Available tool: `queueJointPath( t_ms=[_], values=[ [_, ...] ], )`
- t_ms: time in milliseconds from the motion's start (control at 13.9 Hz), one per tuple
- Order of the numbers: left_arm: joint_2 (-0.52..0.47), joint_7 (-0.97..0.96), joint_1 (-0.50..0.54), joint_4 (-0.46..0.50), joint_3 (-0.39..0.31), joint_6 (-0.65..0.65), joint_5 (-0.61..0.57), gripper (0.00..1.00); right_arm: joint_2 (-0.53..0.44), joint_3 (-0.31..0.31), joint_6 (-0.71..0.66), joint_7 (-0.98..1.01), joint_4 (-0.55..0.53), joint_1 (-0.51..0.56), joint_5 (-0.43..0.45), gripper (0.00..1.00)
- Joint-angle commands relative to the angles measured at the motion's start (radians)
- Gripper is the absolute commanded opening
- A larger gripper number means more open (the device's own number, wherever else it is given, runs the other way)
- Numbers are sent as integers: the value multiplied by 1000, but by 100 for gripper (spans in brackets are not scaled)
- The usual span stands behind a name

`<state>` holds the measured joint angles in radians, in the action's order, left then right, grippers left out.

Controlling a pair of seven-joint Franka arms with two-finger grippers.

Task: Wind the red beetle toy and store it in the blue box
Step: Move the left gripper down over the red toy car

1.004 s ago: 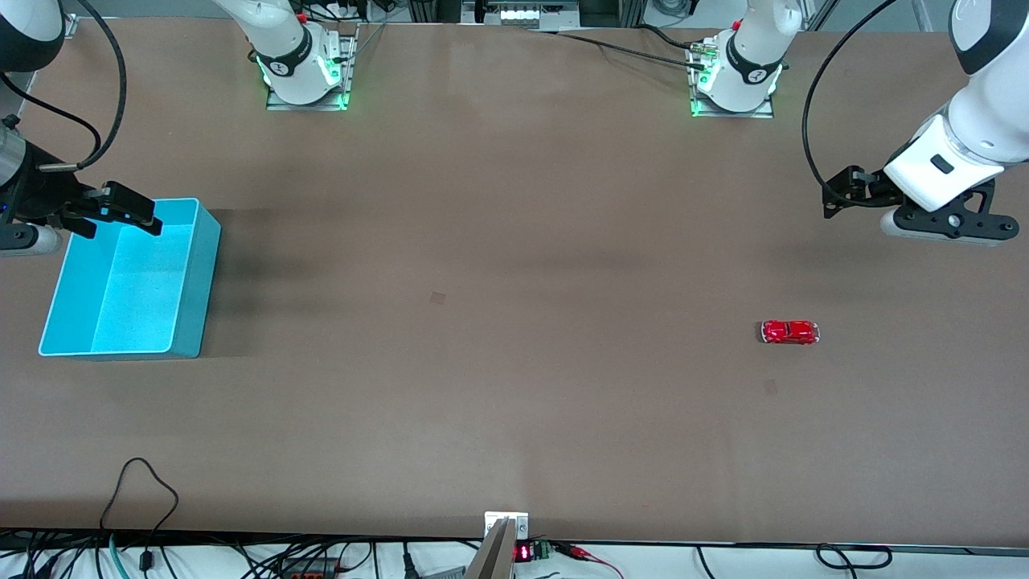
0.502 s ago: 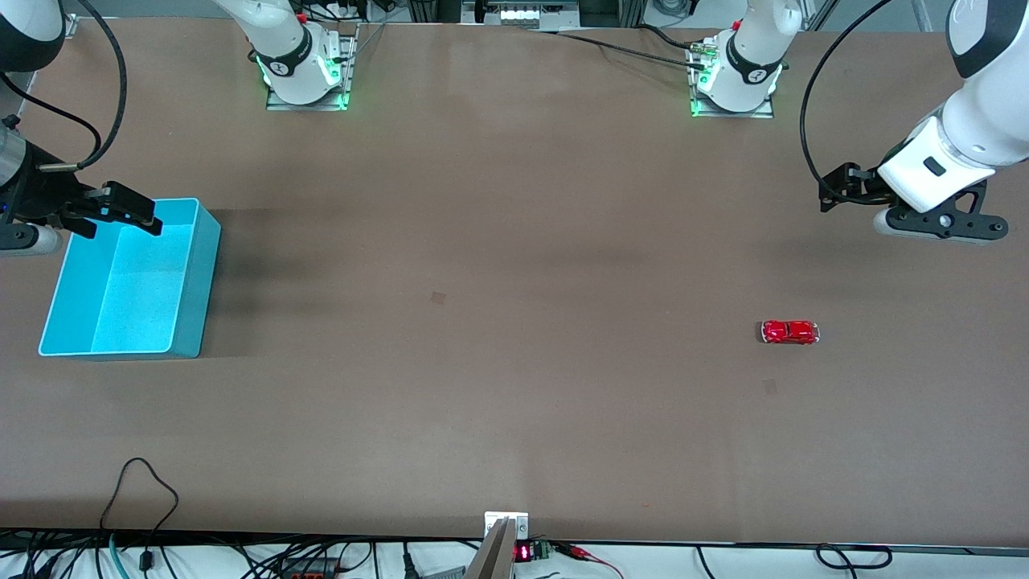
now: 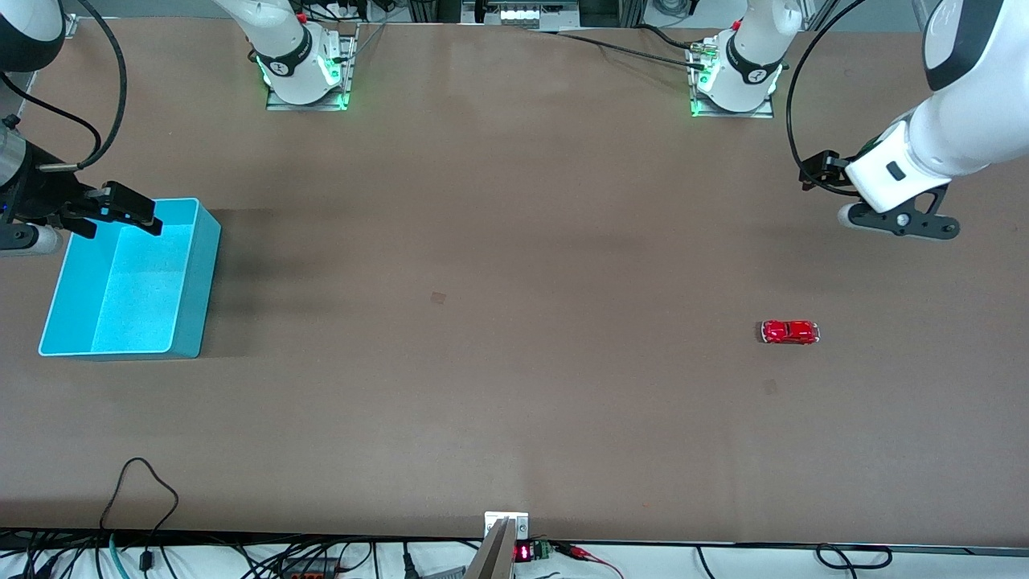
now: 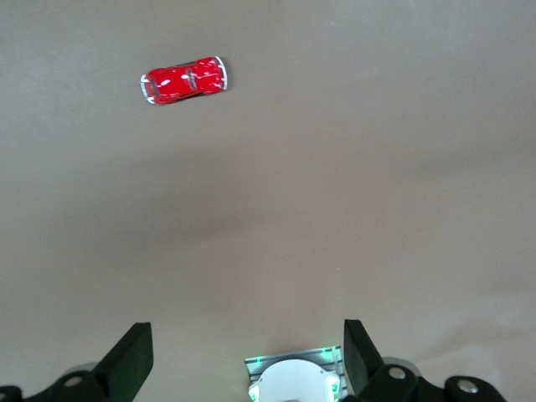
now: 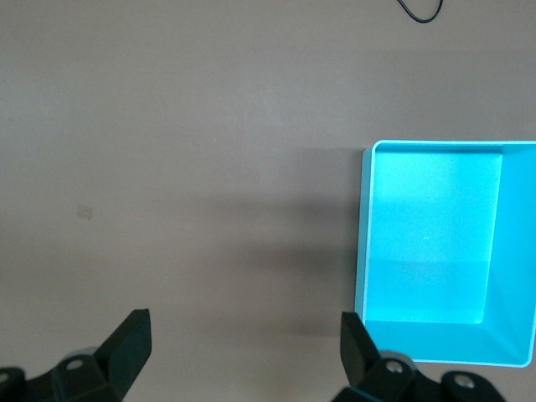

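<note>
Brown matte tabletop (image 3: 498, 322) fills the front view, with both arm bases along its upper edge and cables at the camera-side edge. We see the red beetle toy (image 3: 790, 331) standing on its wheels on bare table toward the left arm's end, well apart from everything else. We see the blue box (image 3: 193, 277) toward the right arm's end, upright and open at the top, with nothing on its speckled floor. The left gripper (image 3: 820, 170) hangs in the air over bare table at the left arm's end, clear of the toy and not touching it. The right gripper (image 3: 120, 211) hangs over the box rim on the side toward the arm bases. The right arm waits.

Left wrist view: we see the left gripper (image 4: 249, 356) with its two dark fingers (image 4: 130, 360) spread wide and nothing between them. The red beetle toy (image 4: 184, 79) lies on open table well away from the fingertips, its silvery bumpers visible at both ends.

Right wrist view: we see the right gripper (image 5: 243, 352) with its fingers (image 5: 126, 347) also spread wide and empty. The blue box (image 5: 365, 251) sits on the table near one fingertip, its interior bare.
</note>
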<state>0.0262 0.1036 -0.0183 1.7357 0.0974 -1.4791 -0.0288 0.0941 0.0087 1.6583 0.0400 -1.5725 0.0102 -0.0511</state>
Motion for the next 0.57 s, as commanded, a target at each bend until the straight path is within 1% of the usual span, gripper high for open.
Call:
queueJointPath(
  t_ms=[0, 215, 359, 430, 502],
  values=[
    [34, 187, 3, -25, -7, 20, 6, 100, -8, 4, -11, -12, -1, 4, -7, 100],
    [64, 503, 30, -25, -19, -12, 4, 100, -7, 4, -12, -12, -1, 5, -7, 100],
    [92, 653, 55, -24, -19, -49, -8, 100, -7, 4, -12, -14, -1, 7, -7, 100],
    [100, 733, 66, -27, -19, -53, -25, 100, -7, 4, -12, -14, -1, 7, -9, 100],
    [110, 816, 61, -25, -18, -107, -84, 100, -7, 2, -12, -14, -1, 7, -9, 100]
  ],
)
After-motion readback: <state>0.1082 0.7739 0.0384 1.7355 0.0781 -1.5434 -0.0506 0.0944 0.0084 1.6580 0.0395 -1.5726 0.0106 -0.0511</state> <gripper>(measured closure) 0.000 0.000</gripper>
